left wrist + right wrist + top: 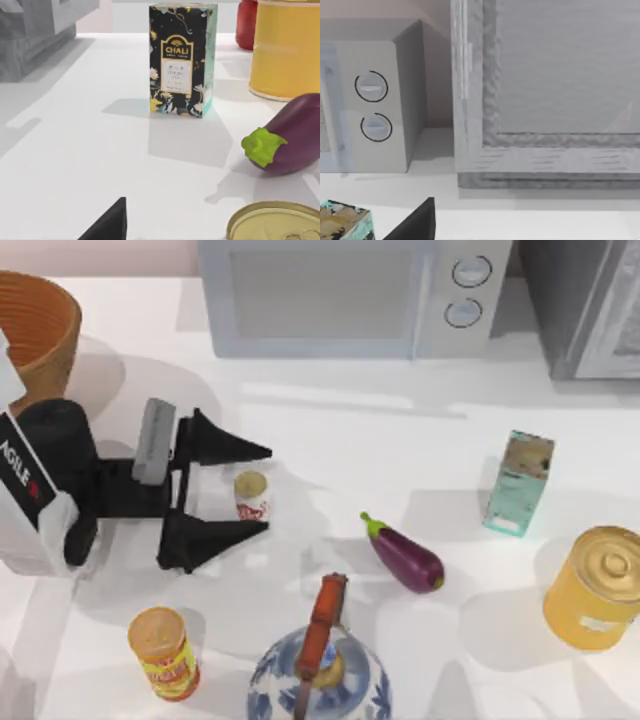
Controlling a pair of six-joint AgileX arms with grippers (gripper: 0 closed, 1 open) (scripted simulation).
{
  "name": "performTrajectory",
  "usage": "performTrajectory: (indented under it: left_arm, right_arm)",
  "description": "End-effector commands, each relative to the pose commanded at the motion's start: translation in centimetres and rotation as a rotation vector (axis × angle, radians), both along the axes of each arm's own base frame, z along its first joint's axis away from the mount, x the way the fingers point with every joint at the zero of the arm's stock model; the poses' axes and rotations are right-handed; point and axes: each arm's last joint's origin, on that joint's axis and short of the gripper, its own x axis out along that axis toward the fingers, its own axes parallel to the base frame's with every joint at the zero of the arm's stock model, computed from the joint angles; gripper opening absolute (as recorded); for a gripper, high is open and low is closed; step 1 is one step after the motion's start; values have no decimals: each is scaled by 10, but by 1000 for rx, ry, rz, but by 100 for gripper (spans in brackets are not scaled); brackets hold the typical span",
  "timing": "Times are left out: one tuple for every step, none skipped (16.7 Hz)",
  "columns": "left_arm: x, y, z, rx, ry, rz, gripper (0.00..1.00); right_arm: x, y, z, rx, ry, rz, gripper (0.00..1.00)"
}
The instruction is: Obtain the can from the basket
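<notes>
The can [252,496], small with a white-and-red label and a pale top, stands upright on the white table, outside the basket. My left gripper [266,490] is open, and its two black fingers reach along either side of the can with gaps on both sides. In the left wrist view the can's pale lid [277,222] sits at the picture's edge, beside one black fingertip [110,225]. The orange-brown wicker basket [35,325] stands at the table's far left corner, behind the left arm. A dark part of my right gripper [415,225] faces the appliances at the back.
An eggplant [405,556] lies to the right of the can. A tea box [517,483] and a big yellow can [595,588] stand further right. An orange-yellow canister [163,652] and a blue-white teapot [320,670] stand at the front. A microwave [340,295] lines the back.
</notes>
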Motion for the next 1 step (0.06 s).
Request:
performTrajectory:
  left_arm:
    - [0, 0, 0, 0, 0, 0, 100]
  right_arm:
    - [0, 0, 0, 0, 0, 0, 100]
